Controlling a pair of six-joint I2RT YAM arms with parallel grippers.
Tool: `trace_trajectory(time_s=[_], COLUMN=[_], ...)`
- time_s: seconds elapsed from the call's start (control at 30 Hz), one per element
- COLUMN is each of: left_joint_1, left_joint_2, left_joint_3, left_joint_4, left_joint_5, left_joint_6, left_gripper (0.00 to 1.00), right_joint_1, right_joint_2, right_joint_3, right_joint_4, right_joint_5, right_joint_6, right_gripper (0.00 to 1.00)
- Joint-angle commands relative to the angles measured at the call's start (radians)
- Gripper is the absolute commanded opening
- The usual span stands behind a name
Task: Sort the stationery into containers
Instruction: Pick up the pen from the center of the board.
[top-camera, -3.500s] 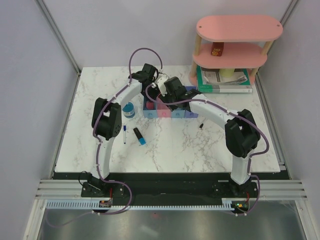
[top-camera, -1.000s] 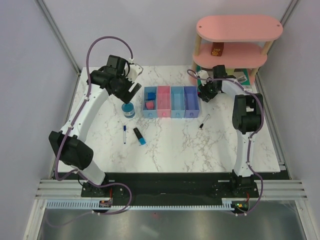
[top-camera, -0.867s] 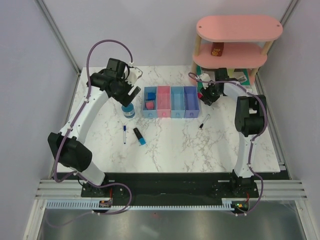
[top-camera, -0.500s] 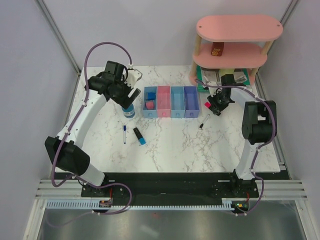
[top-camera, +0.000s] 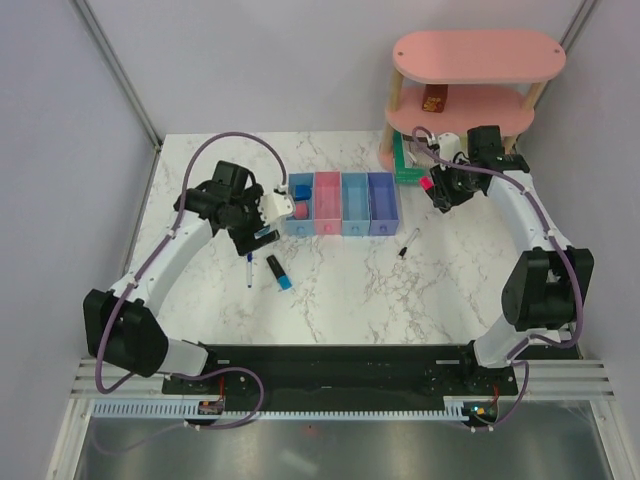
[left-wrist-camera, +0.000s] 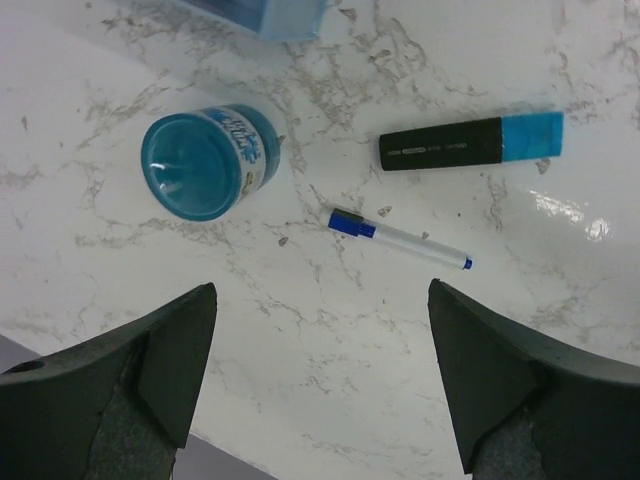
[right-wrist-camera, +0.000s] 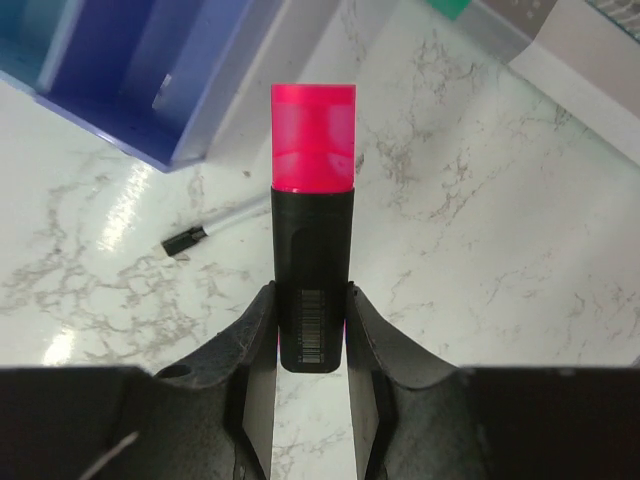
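My right gripper (top-camera: 440, 190) is shut on a black highlighter with a pink end (right-wrist-camera: 313, 230) and holds it above the table, right of the purple-blue bin (top-camera: 382, 203) (right-wrist-camera: 150, 70). My left gripper (top-camera: 260, 228) (left-wrist-camera: 320, 290) is open and empty above the table, with the round blue jar just beyond its left finger. A blue-capped pen (left-wrist-camera: 400, 238) (top-camera: 249, 270) and a blue-ended highlighter (left-wrist-camera: 470, 142) (top-camera: 279, 272) lie nearby. The row of four bins (top-camera: 340, 203) holds a blue eraser (top-camera: 300, 190) and a pink eraser (top-camera: 298, 210) in the leftmost bin. A black-capped pen (top-camera: 407, 243) (right-wrist-camera: 215, 227) lies right of the bins.
A pink oval two-tier shelf (top-camera: 480, 55) with a small red box (top-camera: 434, 98) stands at the back right. A green-edged book (top-camera: 405, 165) (right-wrist-camera: 590, 60) lies under it, close to my right gripper. Grey walls stand on both sides.
My left gripper has moved toward the near side and now hides the jar in the top view. My right gripper has carried the pink-ended highlighter up and back toward the shelf.
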Motion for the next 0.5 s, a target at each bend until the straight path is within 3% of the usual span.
trace_trajectory(time_s=[0.0, 0.23, 0.47], left_joint_1=[-0.037, -0.073, -0.085], left_joint_2=[-0.068, -0.099, 0.024], left_joint_3=[-0.097, -0.203, -0.191], left_joint_4=[0.067, 0.072, 0.063], left_joint_5=[0.127, 0.238, 0.22], left_joint_6=[0.402, 0.975, 1.226], left_gripper=[0.96, 0.99, 0.98], right_joint_1=[0.008, 0.086, 0.137], right_joint_2=[-0.034, 0.021, 0.072], right_joint_3=[0.107, 0.178, 0.215], right_joint_4=[-0.064, -0.043, -0.018], right_joint_5=[-0.12, -0.145, -0.139], right_joint_6=[0.112, 0.183, 0.206], right_gripper=[0.07, 0.08, 0.08])
